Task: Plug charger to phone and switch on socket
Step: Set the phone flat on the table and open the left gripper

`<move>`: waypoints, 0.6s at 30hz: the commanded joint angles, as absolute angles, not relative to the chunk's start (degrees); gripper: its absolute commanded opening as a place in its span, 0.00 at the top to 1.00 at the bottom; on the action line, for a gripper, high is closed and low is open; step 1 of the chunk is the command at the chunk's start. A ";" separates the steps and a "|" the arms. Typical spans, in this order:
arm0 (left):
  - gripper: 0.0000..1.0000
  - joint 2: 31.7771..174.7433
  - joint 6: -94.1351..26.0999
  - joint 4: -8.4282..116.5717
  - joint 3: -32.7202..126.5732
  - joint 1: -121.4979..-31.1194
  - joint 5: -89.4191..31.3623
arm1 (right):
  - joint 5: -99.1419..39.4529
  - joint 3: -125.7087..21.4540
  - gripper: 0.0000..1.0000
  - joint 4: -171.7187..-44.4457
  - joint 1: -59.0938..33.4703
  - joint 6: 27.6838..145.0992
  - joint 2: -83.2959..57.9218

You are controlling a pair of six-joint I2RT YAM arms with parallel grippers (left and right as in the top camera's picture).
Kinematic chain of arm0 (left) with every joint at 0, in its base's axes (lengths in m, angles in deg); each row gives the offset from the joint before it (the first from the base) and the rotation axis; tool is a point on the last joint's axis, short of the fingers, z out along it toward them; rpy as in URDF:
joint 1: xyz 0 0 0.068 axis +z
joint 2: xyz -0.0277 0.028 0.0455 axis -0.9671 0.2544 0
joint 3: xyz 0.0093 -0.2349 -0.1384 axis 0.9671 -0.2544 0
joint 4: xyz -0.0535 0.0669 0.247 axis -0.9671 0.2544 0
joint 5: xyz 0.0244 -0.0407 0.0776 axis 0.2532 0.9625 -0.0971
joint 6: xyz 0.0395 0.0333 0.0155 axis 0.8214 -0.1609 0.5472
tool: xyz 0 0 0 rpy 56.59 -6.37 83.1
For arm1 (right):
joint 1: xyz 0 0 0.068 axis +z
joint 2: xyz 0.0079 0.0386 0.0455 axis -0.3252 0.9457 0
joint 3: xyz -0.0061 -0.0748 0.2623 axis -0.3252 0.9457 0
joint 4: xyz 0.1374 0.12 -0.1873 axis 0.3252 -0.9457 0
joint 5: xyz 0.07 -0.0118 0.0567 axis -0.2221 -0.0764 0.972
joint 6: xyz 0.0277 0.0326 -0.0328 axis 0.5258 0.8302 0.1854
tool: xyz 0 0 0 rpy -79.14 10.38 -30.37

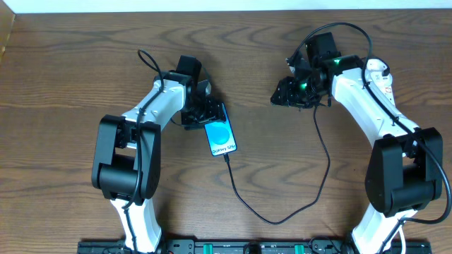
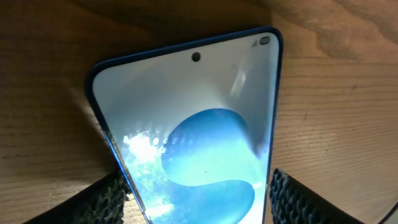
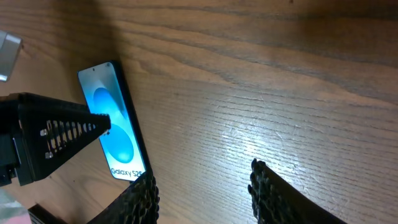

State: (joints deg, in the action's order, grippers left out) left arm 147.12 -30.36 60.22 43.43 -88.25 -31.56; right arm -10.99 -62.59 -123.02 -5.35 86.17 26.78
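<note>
When viewed from overhead, puts the phone (image 1: 221,137) lying flat on the wooden table (image 1: 70,70), a little left of the middle, screen up and lit cyan-blue, long axis slightly slanted. Has the left gripper (image 1: 207,115) at the phone's far end, clamped on it across the width: in the left wrist view sets one ribbed black finger (image 2: 93,202) against the left long edge and the other just at the right edge, with the punch-hole camera end of the screen reaching out past both. Traces the charger (image 1: 275,221) as a thin black cable from the phone's near short edge, down in a loop toward the front of the table, then up the right side to beneath the right arm, where the far end goes out of sight under the dark wrist. Seems to have the connector tip seated in the phone's port, though too small from overhead to be sure. Holds the right gripper (image 3: 202,190) well apart from the phone, off to its right over bare wood, fingers spread with nothing between them. Catches, in the right wrist view, the phone at the left with "Galaxy" lettering at its near end and a black finger of the left gripper overlapping its left edge.
</note>
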 commanded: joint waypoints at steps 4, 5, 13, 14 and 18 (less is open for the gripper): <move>0.18 147.73 -29.31 61.43 43.15 -88.21 -37.09 | -11.45 -63.66 0.53 -123.09 -5.04 85.06 26.88; 0.17 147.73 -29.31 61.65 43.15 -88.21 -37.68 | -11.45 -63.64 0.53 -123.09 -5.04 85.06 26.88; 0.16 147.66 -29.33 62.50 43.21 -88.19 -43.48 | -11.45 -63.66 0.53 -123.13 -5.06 85.04 26.88; 0.16 147.64 -29.33 62.54 43.34 -88.19 -43.85 | -11.47 -63.66 0.53 -123.13 -5.06 85.04 26.88; 0.16 147.64 -29.31 63.83 45.18 -88.19 -44.35 | -11.45 -63.64 0.53 -123.13 -5.06 85.01 26.88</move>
State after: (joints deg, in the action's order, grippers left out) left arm 146.79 -30.27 62.72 44.00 -88.49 -40.28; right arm -10.99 -62.56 -123.04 -5.35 85.80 26.78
